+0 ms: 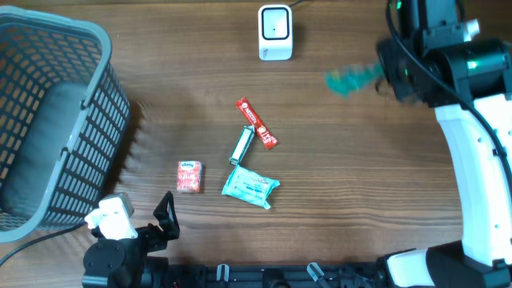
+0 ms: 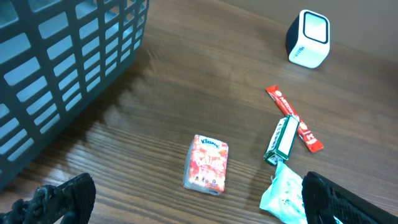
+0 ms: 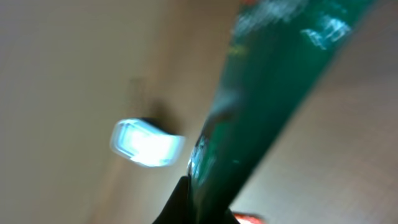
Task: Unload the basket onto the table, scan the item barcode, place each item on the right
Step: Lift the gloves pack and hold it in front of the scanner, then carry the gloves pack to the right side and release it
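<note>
**Overhead view.** Grey basket (image 1: 98, 112), 9 o'clock: probably the bin for scanned goods. Left gripper (image 1: 140, 218), 7 o'clock: jaws spread wide, holding nothing. Centre, lying flat and apparently awaiting their turn: tissue pack (image 2: 207, 163) marked "Kleenex", gum pack (image 1: 242, 145), red stick (image 1: 256, 124), teal packet (image 1: 250, 187); their other print is illegible. Scanner (image 1: 274, 32), 12 o'clock. Green packet (image 1: 350, 80), 2 o'clock: pinched in the closed right gripper (image 1: 380, 76) and held aloft beside the scanner, presumably to present its barcode.

The left arm (image 1: 112, 254) has jaws wide apart, the right arm (image 1: 480, 144) jaws clamped.
</note>
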`<state>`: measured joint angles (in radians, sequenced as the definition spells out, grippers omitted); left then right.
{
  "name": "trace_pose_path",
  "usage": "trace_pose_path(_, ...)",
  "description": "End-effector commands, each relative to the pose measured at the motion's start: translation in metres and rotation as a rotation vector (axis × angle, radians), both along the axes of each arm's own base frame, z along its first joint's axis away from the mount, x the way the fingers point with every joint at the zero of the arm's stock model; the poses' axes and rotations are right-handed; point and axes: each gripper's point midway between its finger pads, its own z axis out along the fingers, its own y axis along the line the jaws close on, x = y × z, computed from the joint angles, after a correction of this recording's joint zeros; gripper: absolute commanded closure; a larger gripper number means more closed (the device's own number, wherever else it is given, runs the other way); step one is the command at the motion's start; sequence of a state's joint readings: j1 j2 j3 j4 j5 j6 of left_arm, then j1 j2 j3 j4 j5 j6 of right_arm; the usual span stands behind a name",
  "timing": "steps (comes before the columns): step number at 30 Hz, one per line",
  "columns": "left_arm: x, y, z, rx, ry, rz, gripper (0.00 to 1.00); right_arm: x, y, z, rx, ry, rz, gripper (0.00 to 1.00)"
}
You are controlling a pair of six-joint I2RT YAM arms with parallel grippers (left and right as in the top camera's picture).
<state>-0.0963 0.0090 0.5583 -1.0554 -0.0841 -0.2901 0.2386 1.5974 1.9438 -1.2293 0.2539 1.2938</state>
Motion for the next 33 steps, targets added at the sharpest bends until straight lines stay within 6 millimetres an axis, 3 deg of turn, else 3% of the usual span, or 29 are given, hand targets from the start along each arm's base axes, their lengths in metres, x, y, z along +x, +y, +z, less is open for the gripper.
trace_pose_path(1, 0.001, 0.002, -0.001, 0.019, -0.001, 0.001, 0.0, 0.043, 0.034, 0.013, -0.094, -0.143, 0.297, 0.95)
trace_pose_path(7, 0.001, 0.002, -0.001, 0.019, -0.001, 0.001, 0.0, 0.091, 0.061, -0.001, -0.04, -0.277, 0.335, 0.95)
trace_pose_path(9, 0.001, 0.002, -0.001, 0.019, -0.001, 0.001, 0.0, 0.117, 0.084, -0.008, 0.017, -0.379, 0.404, 0.95)
trace_pose_path(13, 0.001, 0.002, -0.001, 0.019, -0.001, 0.001, 0.0, 0.152, 0.111, -0.012, 0.072, -0.562, 0.493, 0.96)
trace_pose_path(15, 0.001, 0.002, -0.001, 0.019, -0.001, 0.001, 0.0, 0.172, 0.135, -0.017, 0.047, -0.695, 0.629, 0.95)
trace_pose_path(17, 0.001, 0.002, -0.001, 0.019, -0.001, 0.001, 0.0, 0.187, 0.144, -0.036, 0.061, -0.723, 0.649, 0.95)
trace_pose_path(21, 0.001, 0.002, -0.001, 0.019, -0.001, 0.001, 0.0, 0.214, 0.168, -0.098, 0.175, -0.747, 0.699, 0.95)
trace_pose_path(24, 0.001, 0.002, -0.001, 0.019, -0.001, 0.001, 0.0, 0.228, 0.176, -0.133, 0.253, -0.805, 0.695, 0.95)
trace_pose_path(29, 0.001, 0.002, -0.001, 0.019, -0.001, 0.001, 0.0, 0.235, 0.178, -0.171, 0.259, -0.816, 0.692, 0.95)
trace_pose_path(33, 0.001, 0.002, -0.001, 0.019, -0.001, 0.001, 0.0, 0.237, 0.173, -0.176, 0.191, -0.815, 0.698, 0.95)
